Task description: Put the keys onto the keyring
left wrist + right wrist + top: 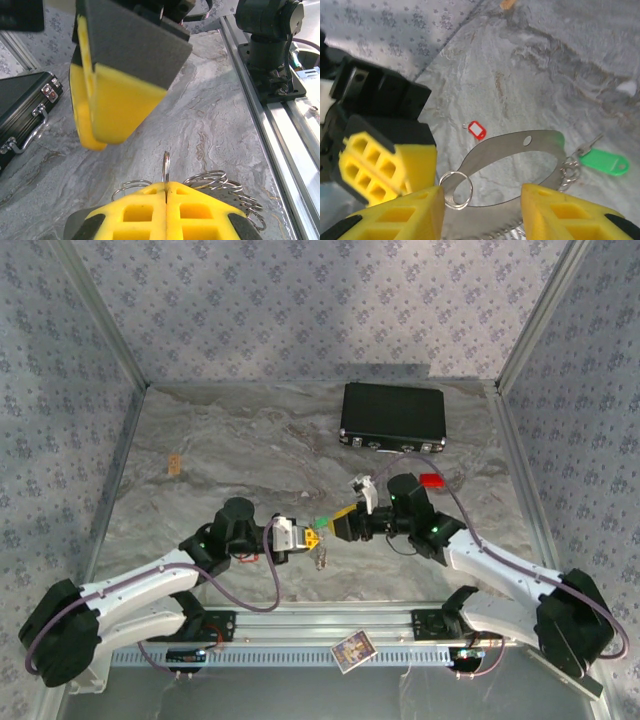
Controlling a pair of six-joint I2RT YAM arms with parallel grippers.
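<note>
My left gripper [166,194] is shut on a small split ring [166,167] that stands edge-on between its yellow fingertips. That ring [456,189] sits at the end of the keyring [520,144], a flat silvery oval loop. My right gripper [481,200] is open, one finger on each side of the loop's near end, gripping nothing. The red-tagged key [476,129] lies on the table beyond the loop. The green-tagged key [605,162] hangs from the loop. From above, both grippers [310,537] [338,525] meet tip to tip at mid-table.
A black case [392,418] stands at the back of the table, with a red object [431,480] in front of it. More wire rings [215,180] bunch behind my left fingertips. A small card [352,650] lies on the front rail.
</note>
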